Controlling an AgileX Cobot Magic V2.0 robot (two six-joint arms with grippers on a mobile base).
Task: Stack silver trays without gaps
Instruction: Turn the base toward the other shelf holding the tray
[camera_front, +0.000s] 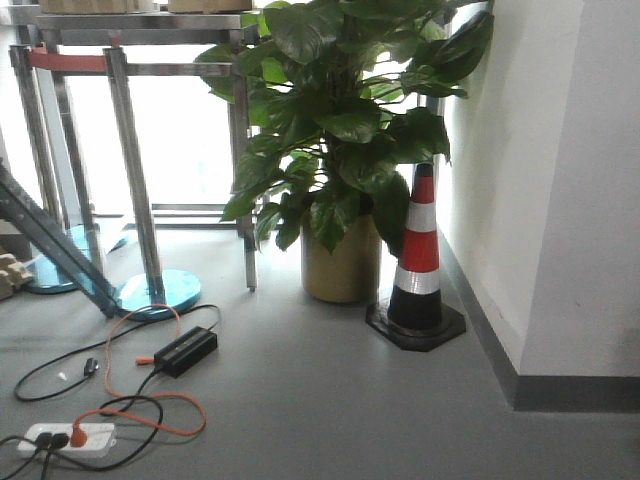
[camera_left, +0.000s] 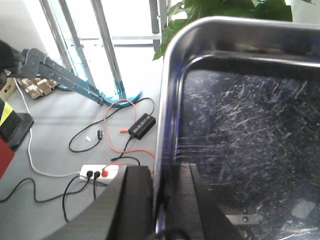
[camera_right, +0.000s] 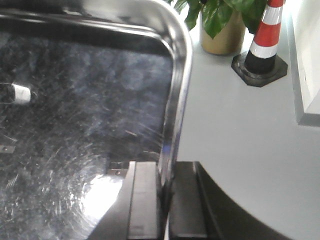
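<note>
Two pinch grips on tray (camera_left: 240, 31) rims, left gripper (camera_left: 161, 172) and right gripper (camera_right: 166, 169) clamped on it; far edges cut off, underside hidden.

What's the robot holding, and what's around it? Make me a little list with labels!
held thing: silver tray, scratched inside
left gripper: clamped on the tray's left rim
right gripper: clamped on the tray's right rim
below: grey floor with a white power strip
nearby: potted plant, striped traffic cone
</note>
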